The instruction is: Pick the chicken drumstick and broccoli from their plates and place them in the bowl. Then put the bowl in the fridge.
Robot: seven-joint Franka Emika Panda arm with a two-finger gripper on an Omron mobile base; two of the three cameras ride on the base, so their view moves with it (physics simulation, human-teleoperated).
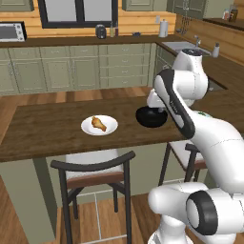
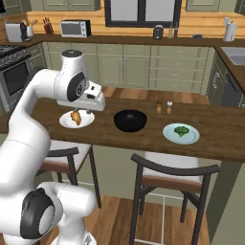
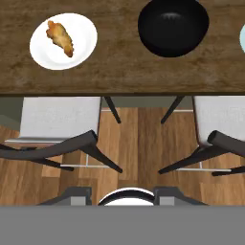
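Note:
The chicken drumstick [image 1: 98,123] [image 2: 75,117] [image 3: 60,38] lies on a white plate [image 1: 110,128] [image 3: 81,28] on the wooden counter. To its right stands the black bowl [image 1: 150,117] [image 2: 130,120] [image 3: 173,26], with nothing in it. Further right, the broccoli [image 2: 181,130] rests on a second plate [image 2: 192,138]. My gripper [image 3: 122,194] hangs high in front of the counter's near edge, between the drumstick's plate and the bowl, open with nothing between its fingers. In the right base view my white hand [image 2: 86,103] sits just above the drumstick. The fridge is out of view.
Two dark-framed chairs [image 2: 177,172] [image 1: 95,167] are tucked under the counter's near side. Salt and pepper shakers [image 2: 163,107] stand behind the bowl. Cupboards and a microwave line the back wall, and a sink is in the counter along the right-hand wall.

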